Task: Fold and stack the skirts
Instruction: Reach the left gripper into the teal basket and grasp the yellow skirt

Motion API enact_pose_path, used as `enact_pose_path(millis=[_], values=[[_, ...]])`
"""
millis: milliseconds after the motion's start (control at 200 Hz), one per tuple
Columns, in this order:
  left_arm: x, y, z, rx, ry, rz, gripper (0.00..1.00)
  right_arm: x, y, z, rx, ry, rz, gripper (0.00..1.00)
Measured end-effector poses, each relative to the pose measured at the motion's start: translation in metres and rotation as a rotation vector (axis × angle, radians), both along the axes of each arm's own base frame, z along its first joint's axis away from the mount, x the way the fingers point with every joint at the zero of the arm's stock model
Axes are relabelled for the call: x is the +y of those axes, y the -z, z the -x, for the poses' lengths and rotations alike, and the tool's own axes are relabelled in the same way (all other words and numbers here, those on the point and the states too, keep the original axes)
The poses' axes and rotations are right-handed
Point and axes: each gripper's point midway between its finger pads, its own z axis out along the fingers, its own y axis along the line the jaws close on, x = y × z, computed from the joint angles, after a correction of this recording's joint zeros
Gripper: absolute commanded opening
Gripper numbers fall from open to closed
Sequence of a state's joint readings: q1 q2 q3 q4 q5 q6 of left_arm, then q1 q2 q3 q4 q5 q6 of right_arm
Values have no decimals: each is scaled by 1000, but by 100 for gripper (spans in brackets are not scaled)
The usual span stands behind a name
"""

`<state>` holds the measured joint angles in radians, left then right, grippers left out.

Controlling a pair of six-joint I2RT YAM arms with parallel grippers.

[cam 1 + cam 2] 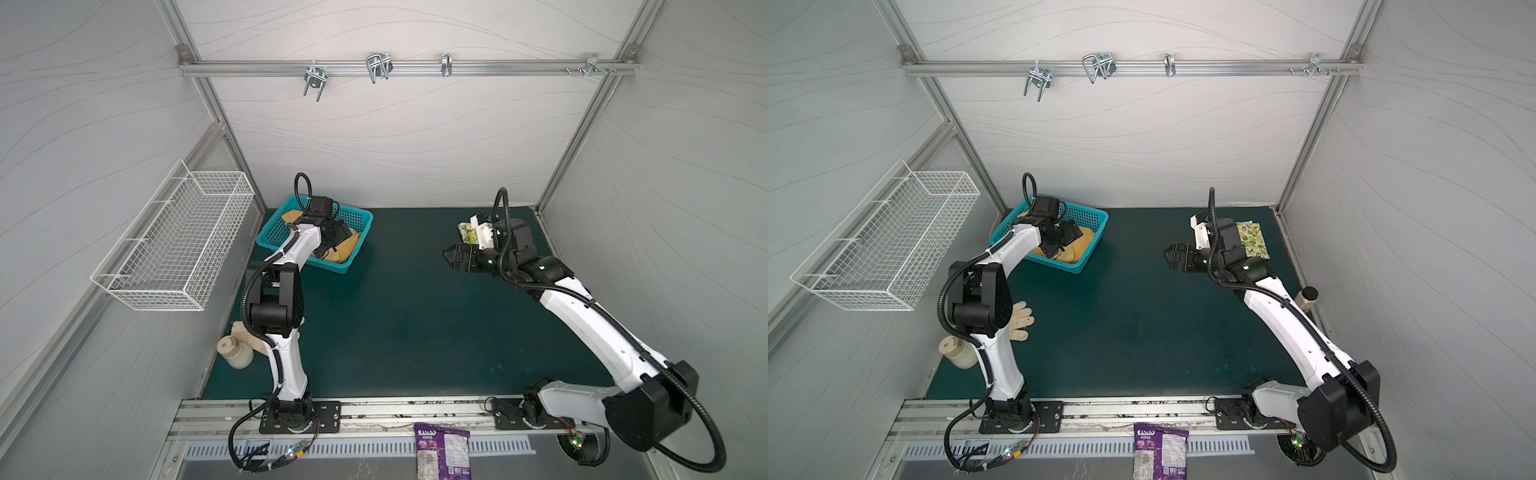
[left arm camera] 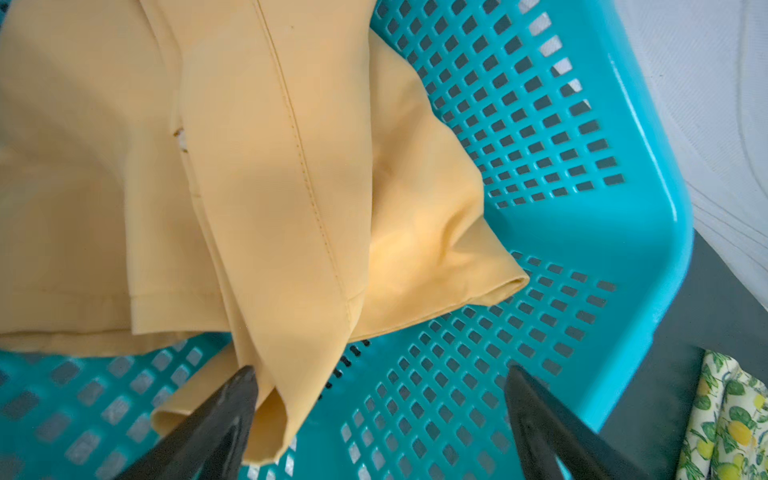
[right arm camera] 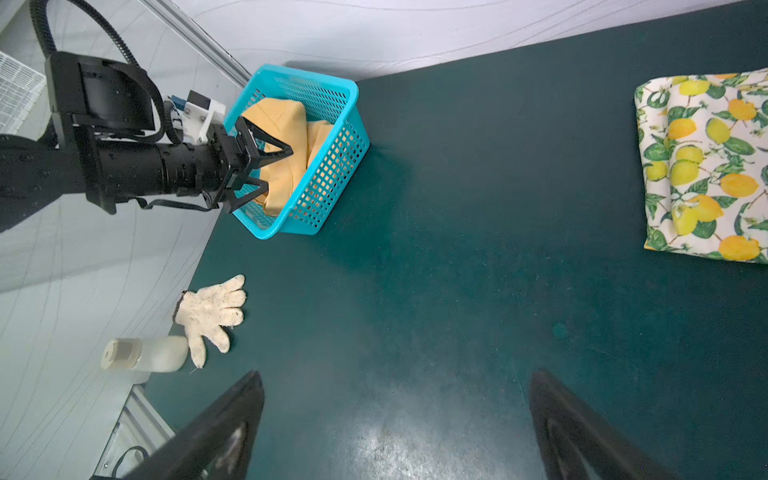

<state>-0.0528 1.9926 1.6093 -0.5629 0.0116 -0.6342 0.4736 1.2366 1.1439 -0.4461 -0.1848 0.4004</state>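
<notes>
Left wrist view has the left fingers point(image 2: 208, 428) spread wide over the mustard-yellow skirt point(image 2: 270, 166), crumpled alone in the turquoise basket point(image 2: 582, 232), one finger just beside a hem fold; closing deep on that doubled hem and lifting straight up should, I judge, keep the basket from dragging. Right fingers point(image 3: 573, 432) hover open and empty above the desk point(image 3: 457, 249), where the lemon-print skirt point(image 3: 702, 166) lies folded
</notes>
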Motion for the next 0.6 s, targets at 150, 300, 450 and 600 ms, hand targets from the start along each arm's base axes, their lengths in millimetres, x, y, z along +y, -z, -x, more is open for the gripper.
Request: enact_pose_path(millis=[150, 300, 450, 600], values=[[7, 6, -4, 16, -11, -2, 93, 1, 8, 3, 22, -5, -8, 99], [17, 10, -9, 44, -28, -27, 93, 4, 14, 5, 40, -14, -20, 99], [24, 17, -16, 91, -31, -73, 93, 8, 17, 5, 50, -24, -28, 99], [33, 21, -23, 135, -25, -137, 93, 12, 18, 4, 52, -35, -35, 99]])
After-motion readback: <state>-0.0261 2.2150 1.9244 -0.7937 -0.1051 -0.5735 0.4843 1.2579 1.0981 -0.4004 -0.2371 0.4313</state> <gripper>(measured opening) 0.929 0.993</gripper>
